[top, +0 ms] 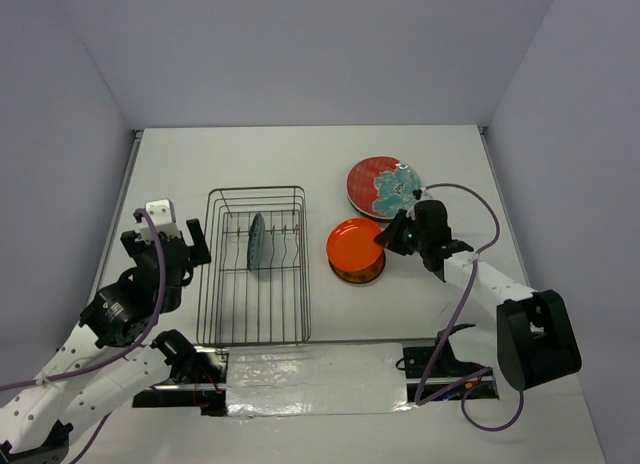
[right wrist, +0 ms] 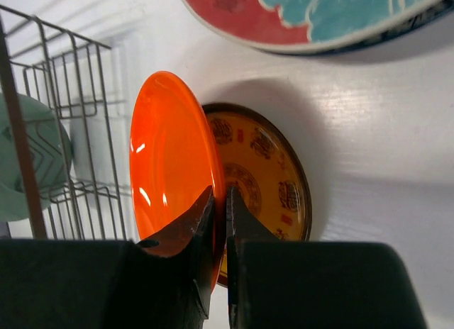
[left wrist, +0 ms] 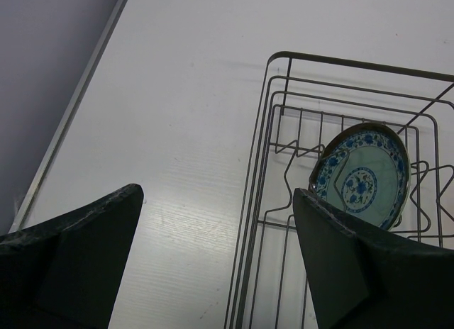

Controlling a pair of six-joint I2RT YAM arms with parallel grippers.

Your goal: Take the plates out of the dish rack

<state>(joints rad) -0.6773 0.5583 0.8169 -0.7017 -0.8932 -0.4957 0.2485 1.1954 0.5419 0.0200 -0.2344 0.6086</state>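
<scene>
The grey wire dish rack [top: 256, 266] stands left of centre; one pale green plate with a blue floral rim [top: 257, 241] stands upright in it, also in the left wrist view [left wrist: 363, 179]. My right gripper [top: 388, 236] is shut on the rim of an orange plate [top: 354, 246], [right wrist: 170, 166], holding it tilted just above a yellow patterned plate [right wrist: 266, 180] on the table. A red plate with teal flowers [top: 384, 186] lies behind. My left gripper [top: 170, 239] is open and empty, left of the rack [left wrist: 284, 201].
A shiny foil strip [top: 310, 379] runs along the near edge between the arm bases. The right arm's purple cable [top: 470, 199] loops over the table at right. Walls close the table at back and sides.
</scene>
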